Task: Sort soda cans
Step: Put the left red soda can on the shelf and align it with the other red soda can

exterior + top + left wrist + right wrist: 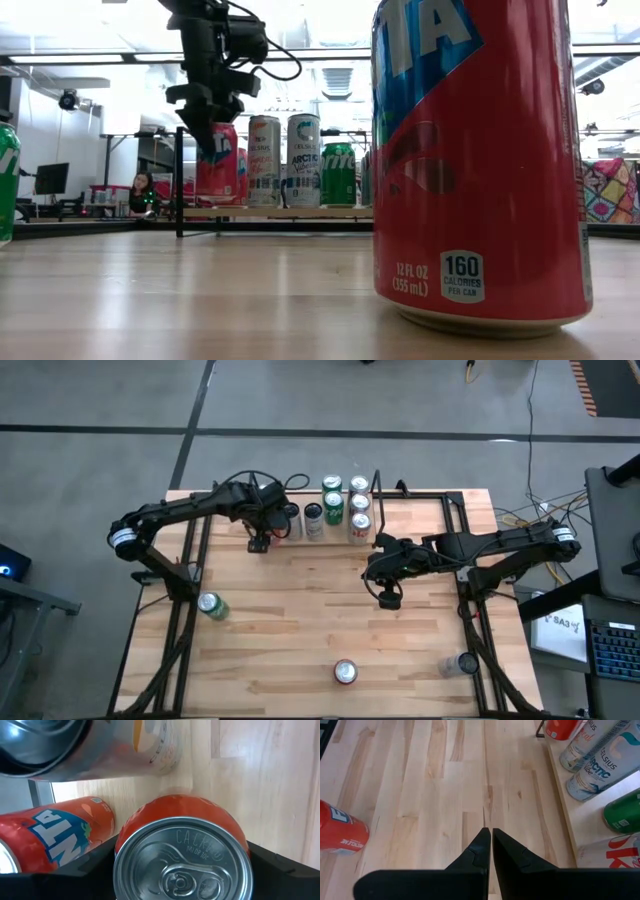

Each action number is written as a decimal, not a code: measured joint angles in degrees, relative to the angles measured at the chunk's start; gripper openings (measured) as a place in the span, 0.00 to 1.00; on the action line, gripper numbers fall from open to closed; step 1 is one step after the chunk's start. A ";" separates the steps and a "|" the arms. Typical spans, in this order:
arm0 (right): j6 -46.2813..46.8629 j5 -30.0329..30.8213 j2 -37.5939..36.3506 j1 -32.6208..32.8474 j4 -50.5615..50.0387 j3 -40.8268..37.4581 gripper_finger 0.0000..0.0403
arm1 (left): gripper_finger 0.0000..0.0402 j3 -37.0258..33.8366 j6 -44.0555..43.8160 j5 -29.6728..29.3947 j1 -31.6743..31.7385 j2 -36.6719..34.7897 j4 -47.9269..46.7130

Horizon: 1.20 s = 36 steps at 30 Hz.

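The left gripper (182, 870) holds a red metal soda can (182, 855) between its fingers; it could bump neighbouring cans (335, 510). The right gripper's (491, 837) fingers are together.

table (435, 795): pale wood planks, smooth, matt | red soda can (182, 855): glossy printed metal body, brushed silver metal lid | right gripper (491, 836): matt black plastic fingers | white slim cans (284, 160): glossy printed metal

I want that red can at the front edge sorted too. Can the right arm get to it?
Probably yes. The right gripper hangs shut over bare wood mid-table, and nothing stands between it and the red can near the front edge. It would have to open first.
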 joint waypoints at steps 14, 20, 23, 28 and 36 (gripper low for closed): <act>0.04 0.00 0.00 0.00 -0.02 0.00 0.02 | 0.72 0.00 -0.02 -0.02 0.10 0.00 0.57; 0.06 0.00 0.00 0.00 -0.08 0.00 0.02 | 0.72 -0.03 -0.02 -0.01 0.16 0.00 0.92; 0.06 0.00 0.00 0.02 -0.31 0.00 0.02 | 0.72 -0.29 -0.03 0.00 0.28 0.00 0.77; 0.06 0.00 0.00 0.00 -0.31 0.00 0.02 | 0.72 -0.44 -0.34 -0.02 0.45 0.02 0.94; 0.07 0.00 0.00 0.00 -0.33 0.00 0.02 | 0.72 -0.70 -0.63 -0.04 0.53 0.02 1.63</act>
